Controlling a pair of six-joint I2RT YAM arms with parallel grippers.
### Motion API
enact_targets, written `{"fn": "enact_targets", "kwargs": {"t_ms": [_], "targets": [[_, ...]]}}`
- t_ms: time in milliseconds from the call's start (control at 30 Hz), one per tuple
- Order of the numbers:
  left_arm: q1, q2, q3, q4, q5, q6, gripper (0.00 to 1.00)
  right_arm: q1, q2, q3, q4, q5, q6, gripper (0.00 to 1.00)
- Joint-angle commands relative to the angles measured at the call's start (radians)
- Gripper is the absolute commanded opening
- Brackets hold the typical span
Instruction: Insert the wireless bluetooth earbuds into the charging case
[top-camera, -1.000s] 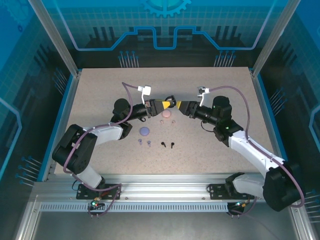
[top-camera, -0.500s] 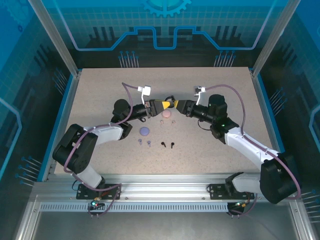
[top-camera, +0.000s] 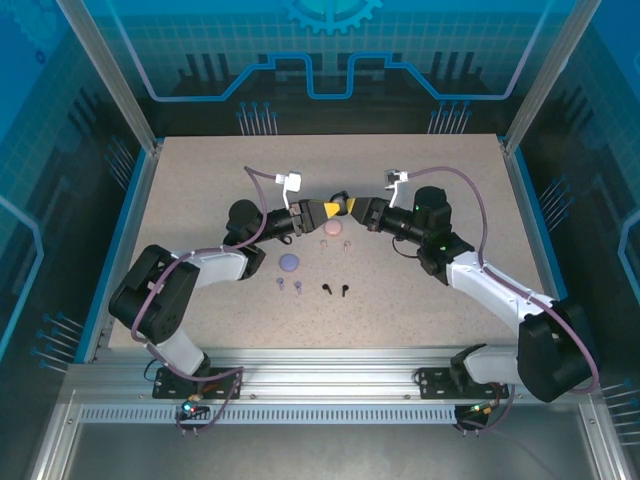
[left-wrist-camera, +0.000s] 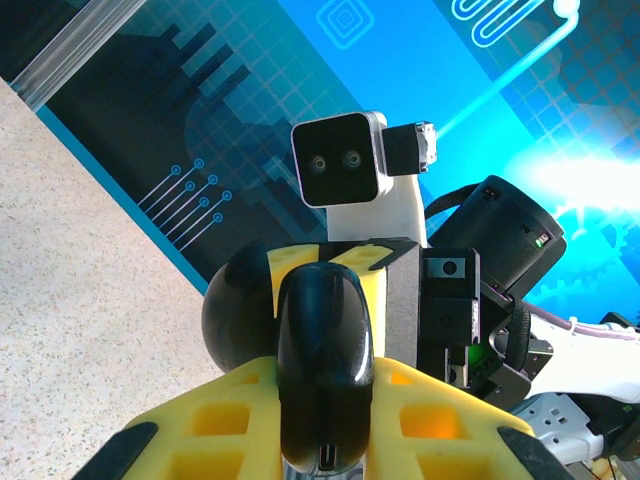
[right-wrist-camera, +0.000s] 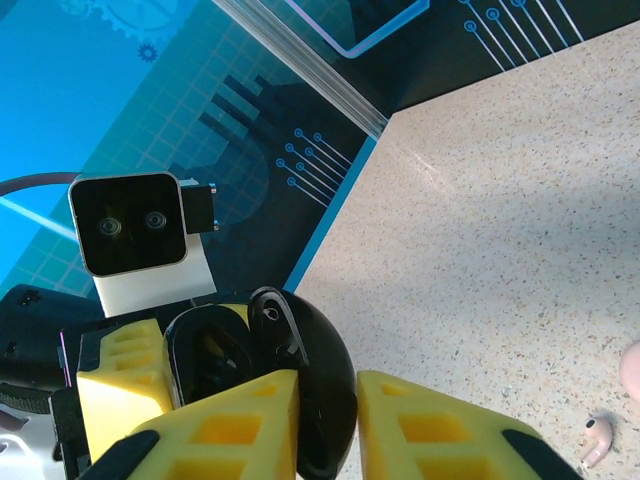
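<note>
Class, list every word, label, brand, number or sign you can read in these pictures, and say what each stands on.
None can be read.
The blue wall panels carry only circuit and gear drawings.
The black charging case shows no lettering.

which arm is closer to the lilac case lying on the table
Left. The left arm runs just past the lilac case on its far-left side; the right arm is well off to its right.
</note>
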Motion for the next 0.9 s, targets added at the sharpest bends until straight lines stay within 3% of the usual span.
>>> {"fn": "enact_targets", "kwargs": {"t_ms": [0,200,867], "targets": [[-0.006,-0.001,-0.003,0.048,-0.008,0.004,0.0,0.019,-0.013,0.001,0.023,0.011,-0.005,0.26],[-0.006,-0.014,-0.001,0.031,-0.01,0.014,0.0,0.016,-0.048,-0.024,-0.003,0.033,-0.018,0.3],[-0.015,-0.02,0.007,0.022,-0.018,0.017,0.0,0.019,-0.015,-0.04,0.021,0.026,-0.003,0.25]]}}
